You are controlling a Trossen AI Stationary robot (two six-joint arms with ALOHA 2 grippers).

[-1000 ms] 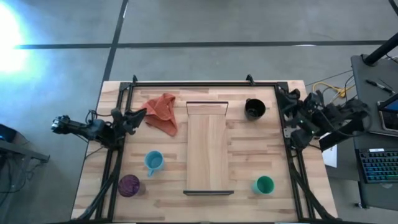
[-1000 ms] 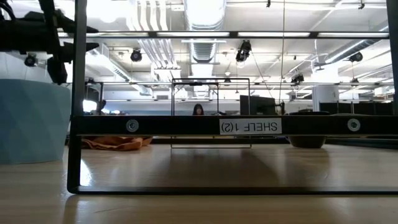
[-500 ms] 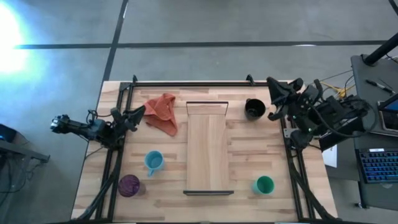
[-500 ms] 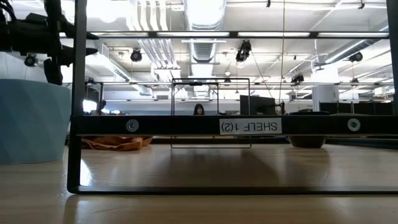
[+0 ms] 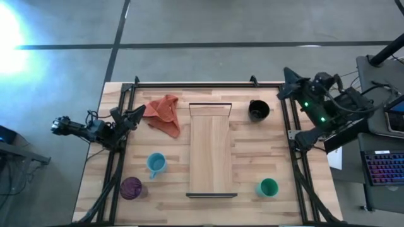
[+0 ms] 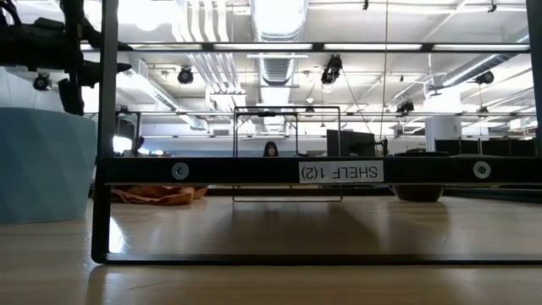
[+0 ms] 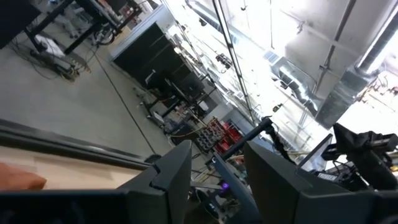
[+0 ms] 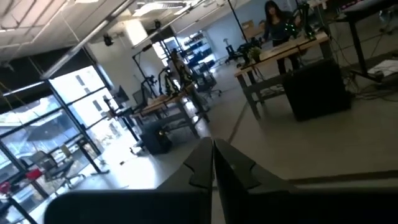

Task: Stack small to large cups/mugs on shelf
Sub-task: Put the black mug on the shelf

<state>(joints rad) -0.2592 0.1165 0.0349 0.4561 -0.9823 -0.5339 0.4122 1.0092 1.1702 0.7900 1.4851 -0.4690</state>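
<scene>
The light wood shelf [image 5: 211, 151] lies along the middle of the table, its near dark rail [image 6: 313, 170] showing in the low view. The black cup [image 5: 258, 110] stands right of the shelf's far end. The light blue cup [image 5: 156, 164] and the purple cup [image 5: 131, 187] stand left of the shelf, and the green cup [image 5: 268, 187] stands near right. My left gripper [image 5: 136, 115] is open and empty at the table's left edge, beside the orange cloth [image 5: 164, 113]. My right gripper [image 5: 287, 81] is shut and empty over the far right corner, right of the black cup.
A dark metal frame [image 5: 208, 84] runs round the table's edges. The orange cloth lies crumpled left of the shelf's far end. A side table with a keyboard [image 5: 385, 167] stands off the table's right. The left wrist view [image 7: 217, 152] and right wrist view [image 8: 213, 146] look into the room.
My right gripper has swung from the table's right edge toward the far right corner, coming in beside the black cup and then drawing back toward the far edge. The cups, the shelf and the cloth have stayed where they were.
</scene>
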